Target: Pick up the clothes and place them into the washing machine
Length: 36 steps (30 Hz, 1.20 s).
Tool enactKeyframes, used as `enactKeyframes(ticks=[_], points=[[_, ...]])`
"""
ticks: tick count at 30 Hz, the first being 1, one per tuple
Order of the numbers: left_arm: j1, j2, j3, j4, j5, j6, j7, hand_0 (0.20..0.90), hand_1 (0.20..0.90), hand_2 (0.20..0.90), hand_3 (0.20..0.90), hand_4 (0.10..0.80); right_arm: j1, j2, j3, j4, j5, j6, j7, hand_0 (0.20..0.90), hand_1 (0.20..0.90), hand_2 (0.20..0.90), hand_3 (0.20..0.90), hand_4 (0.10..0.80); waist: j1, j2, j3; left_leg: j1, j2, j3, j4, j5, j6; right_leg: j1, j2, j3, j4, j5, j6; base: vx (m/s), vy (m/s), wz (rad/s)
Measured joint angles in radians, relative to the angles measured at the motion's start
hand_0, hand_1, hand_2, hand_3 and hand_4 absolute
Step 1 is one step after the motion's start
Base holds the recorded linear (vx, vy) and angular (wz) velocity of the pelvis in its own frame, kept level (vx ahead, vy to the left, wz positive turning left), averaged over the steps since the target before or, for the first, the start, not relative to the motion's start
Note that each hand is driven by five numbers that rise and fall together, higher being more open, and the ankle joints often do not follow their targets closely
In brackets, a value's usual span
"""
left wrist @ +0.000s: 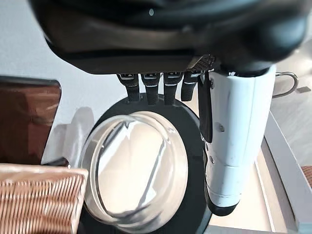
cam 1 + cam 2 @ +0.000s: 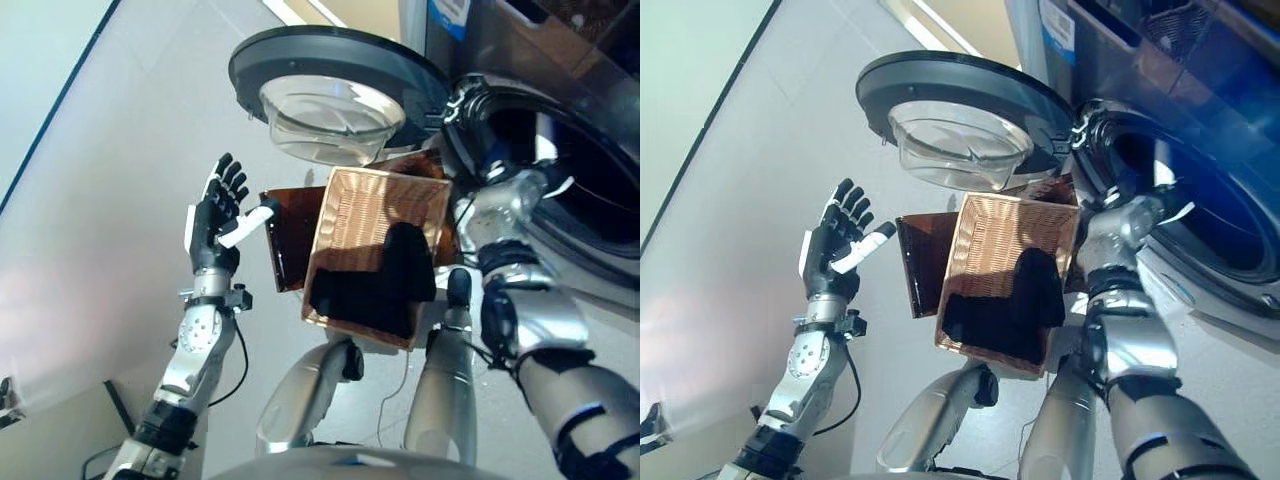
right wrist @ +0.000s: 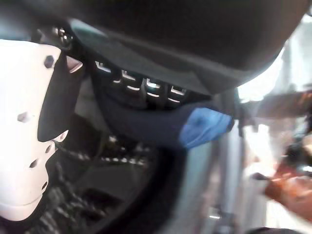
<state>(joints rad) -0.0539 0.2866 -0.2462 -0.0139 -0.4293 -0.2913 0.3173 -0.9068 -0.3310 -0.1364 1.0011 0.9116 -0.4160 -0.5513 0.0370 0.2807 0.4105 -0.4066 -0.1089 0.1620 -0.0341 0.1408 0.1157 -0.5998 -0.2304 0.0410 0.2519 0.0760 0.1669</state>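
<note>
A shallow wicker basket rests on a low dark brown box beside the washing machine. A black garment lies in the basket's near end. My right hand is at the rim of the machine's dark opening. In the right wrist view its fingers are spread in front of the drum. My left hand is raised left of the box, open and empty, with its fingers spread.
The machine's round door with its glass bowl stands swung open above the basket, and it also shows in the left wrist view. Pale grey floor lies to the left.
</note>
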Motion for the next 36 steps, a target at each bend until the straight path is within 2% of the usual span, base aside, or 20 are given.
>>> enactKeyframes(ticks=[3, 9, 16, 19, 23, 30, 36], points=[[0.002, 0.000, 0.004, 0.000, -0.004, 0.000, 0.000, 0.900, 0.900, 0.900, 0.900, 0.800, 0.075, 0.070, 0.030, -0.042, -0.049, 0.002, -0.015, 0.900, 0.900, 0.900, 0.900, 0.800, -0.008, -0.052, -0.001, 0.000, 0.009, 0.002, 0.008, -0.002, -0.003, 0.005, 0.009, 0.000, -0.004, 0.005, -0.007, 0.003, -0.005, -0.04], [0.012, 0.000, 0.013, 0.001, -0.015, 0.000, 0.011, 0.900, 0.900, 0.900, 0.900, 0.800, 0.165, 0.101, 0.109, -0.089, -0.152, 0.005, -0.019, 0.900, 0.900, 0.900, 0.900, 0.800, -0.022, -0.063, 0.001, 0.022, 0.011, 0.001, 0.018, -0.005, -0.008, 0.039, 0.010, -0.002, -0.014, 0.009, -0.012, 0.000, 0.000, 0.00], [0.018, -0.009, 0.039, 0.001, -0.014, -0.001, 0.014, 0.900, 0.900, 0.900, 0.900, 0.800, 0.232, 0.128, 0.144, -0.151, -0.234, 0.039, -0.020, 0.900, 0.900, 0.900, 0.900, 0.800, -0.024, -0.071, 0.000, 0.034, 0.016, 0.000, 0.026, -0.007, -0.009, 0.055, 0.013, -0.004, -0.015, 0.012, -0.016, 0.000, 0.000, 0.00], [0.027, -0.009, 0.048, 0.002, -0.014, -0.001, 0.018, 0.900, 0.900, 0.900, 0.900, 0.800, 0.260, 0.117, 0.215, -0.163, -0.345, 0.082, -0.017, 0.900, 0.900, 0.900, 0.900, 0.800, -0.026, -0.085, -0.001, 0.034, 0.019, 0.001, 0.028, -0.007, -0.009, 0.056, 0.016, -0.004, -0.016, 0.013, -0.017, 0.000, 0.000, 0.00], [0.032, -0.011, 0.063, 0.004, -0.006, -0.001, 0.020, 0.900, 0.900, 0.900, 0.900, 0.800, 0.317, 0.017, 0.378, -0.238, -0.683, 0.222, -0.011, 0.900, 0.900, 0.900, 0.900, 0.800, -0.021, -0.099, -0.002, 0.034, 0.027, -0.008, 0.033, -0.007, -0.010, 0.072, 0.020, -0.020, -0.030, 0.020, -0.025, -0.003, -0.020, 0.05], [0.029, -0.013, 0.099, 0.014, 0.011, -0.001, 0.041, 0.900, 0.900, 0.900, 0.900, 0.800, 0.308, -0.004, 0.347, -0.230, -0.881, 0.277, -0.040, 0.900, 0.900, 0.900, 0.900, 0.800, -0.020, -0.119, -0.008, 0.039, 0.027, -0.018, 0.034, -0.007, -0.010, 0.088, 0.019, -0.029, -0.043, 0.024, -0.023, 0.001, -0.002, 0.04], [0.026, -0.020, 0.110, 0.014, 0.031, -0.001, 0.041, 0.900, 0.900, 0.900, 0.900, 0.800, 0.308, -0.013, 0.370, -0.230, -1.013, 0.333, -0.037, 0.900, 0.900, 0.900, 0.900, 0.800, -0.022, -0.120, -0.008, 0.039, 0.027, -0.016, 0.034, -0.007, -0.010, 0.090, 0.020, -0.028, -0.047, 0.029, -0.019, 0.000, 0.000, 0.00]])
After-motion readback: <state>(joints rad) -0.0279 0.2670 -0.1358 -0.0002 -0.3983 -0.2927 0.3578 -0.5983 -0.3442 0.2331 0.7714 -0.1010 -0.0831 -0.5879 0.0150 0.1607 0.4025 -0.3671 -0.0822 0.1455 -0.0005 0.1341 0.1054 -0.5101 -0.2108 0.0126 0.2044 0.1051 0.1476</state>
